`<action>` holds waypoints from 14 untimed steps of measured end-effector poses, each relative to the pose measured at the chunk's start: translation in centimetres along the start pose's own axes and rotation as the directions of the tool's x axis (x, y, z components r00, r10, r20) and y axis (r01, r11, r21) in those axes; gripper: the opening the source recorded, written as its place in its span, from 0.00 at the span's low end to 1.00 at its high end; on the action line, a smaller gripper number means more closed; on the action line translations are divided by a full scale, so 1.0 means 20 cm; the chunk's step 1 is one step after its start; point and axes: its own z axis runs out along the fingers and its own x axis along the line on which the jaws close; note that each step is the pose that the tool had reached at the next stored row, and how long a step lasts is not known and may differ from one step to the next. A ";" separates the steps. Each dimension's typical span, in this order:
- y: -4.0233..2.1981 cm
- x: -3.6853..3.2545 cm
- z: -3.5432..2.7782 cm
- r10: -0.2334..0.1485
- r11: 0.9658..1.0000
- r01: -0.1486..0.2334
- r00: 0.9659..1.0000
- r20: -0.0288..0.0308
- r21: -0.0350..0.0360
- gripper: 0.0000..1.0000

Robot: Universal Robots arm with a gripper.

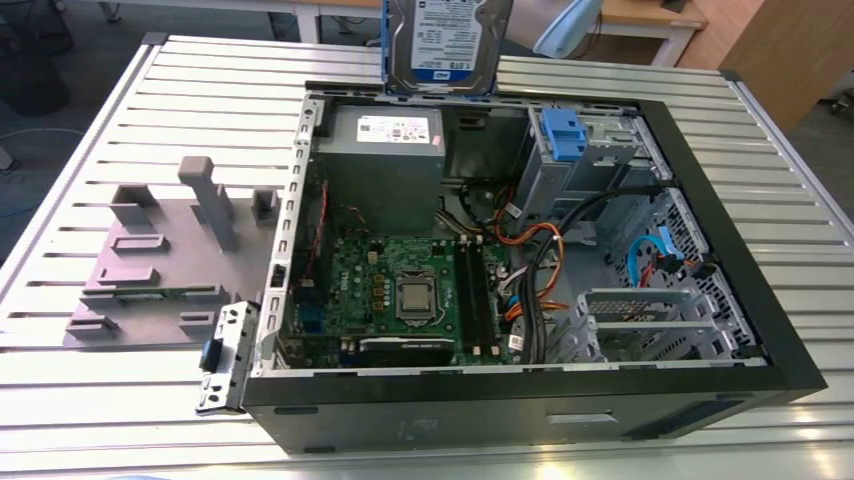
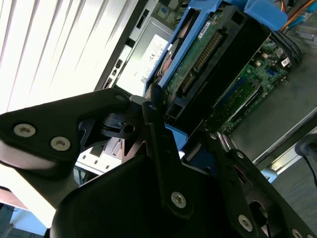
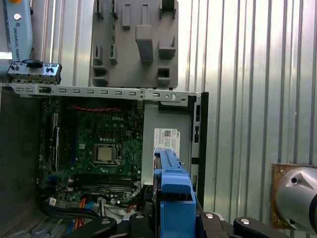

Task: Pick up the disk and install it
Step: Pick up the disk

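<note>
The disk [image 1: 447,45], silver with a white-and-blue label and a blue frame, hangs upright in the air above the far edge of the open computer case [image 1: 534,385] in the exterior view. In the second wrist view my gripper [image 2: 173,119] is shut on the disk [image 2: 208,54], its black fingers [image 2: 153,124] pressed against the blue frame. In the first wrist view the disk's blue frame [image 3: 173,191] stands edge-on between the gripper's [image 3: 171,218] black jaws, above the grey box.
Inside the case lie the motherboard [image 1: 400,290], a grey metal box with a white sticker [image 1: 387,150], a drive cage with a small blue latch piece [image 1: 567,135] and loose cables [image 1: 534,290]. A grey fixture plate [image 1: 160,260] sits on the slatted table [image 1: 80,390] at the exterior view's left.
</note>
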 end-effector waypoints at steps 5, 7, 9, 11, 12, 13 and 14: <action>-0.006 0.000 0.000 0.000 1.000 0.000 1.000 0.000 0.000 0.36; -0.008 0.000 0.000 0.000 1.000 0.000 1.000 0.000 0.000 0.36; -0.010 0.000 0.000 0.000 1.000 0.000 1.000 0.000 0.000 0.36; -0.013 0.000 0.000 0.000 1.000 0.000 1.000 0.000 0.000 0.36; -0.014 0.000 0.000 0.000 1.000 0.000 1.000 0.000 0.000 0.36; -0.015 0.001 0.000 0.000 1.000 0.000 1.000 0.000 0.000 0.36; -0.016 0.001 0.000 0.000 1.000 0.000 1.000 0.000 0.000 0.36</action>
